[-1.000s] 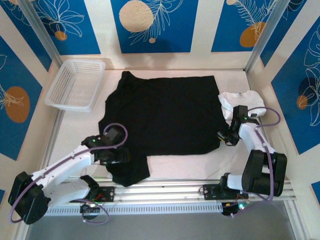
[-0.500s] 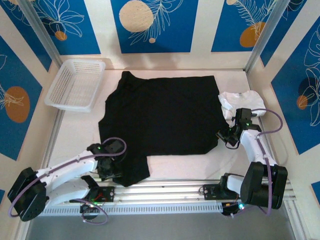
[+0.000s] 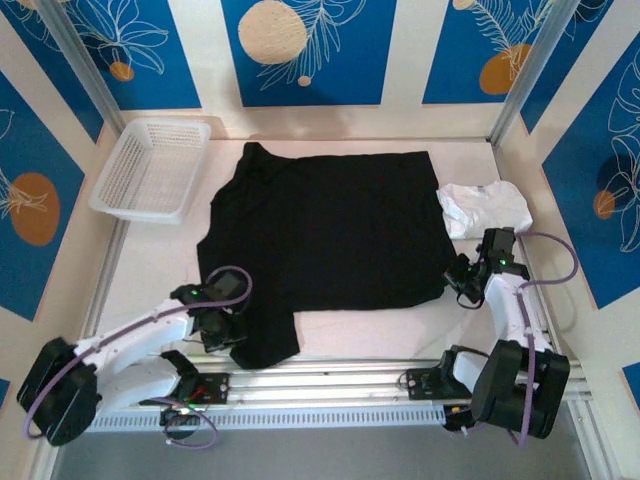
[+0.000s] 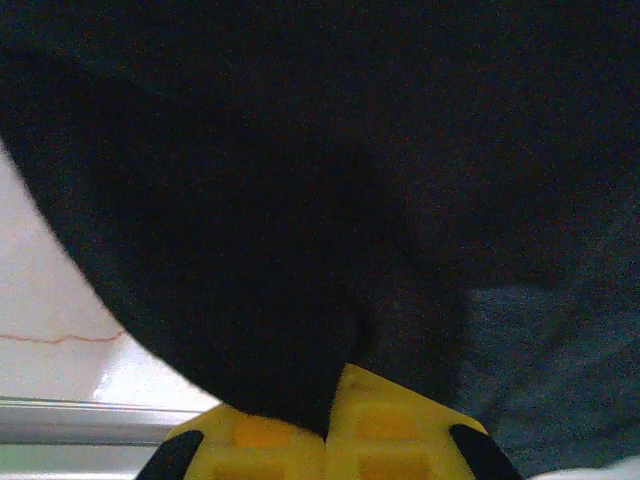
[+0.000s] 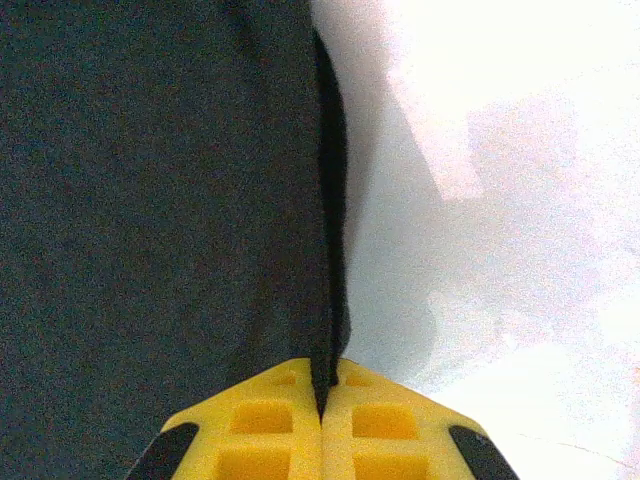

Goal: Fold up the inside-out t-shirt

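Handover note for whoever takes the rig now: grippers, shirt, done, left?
Grippers: left gripper shut on the t-shirt at its near-left flap; right gripper shut on its right edge, near corner.
Things: t-shirt flat on the table, plain black face up; white garment beside its far-right corner; basket far left.
Done: both grips taken.
Left: far side already folded in; near side and the rest still to fold.

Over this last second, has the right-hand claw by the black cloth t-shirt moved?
Barely. The right gripper, shut on the edge of the black cloth t-shirt, has stayed almost in place, beside the small white folded garment.
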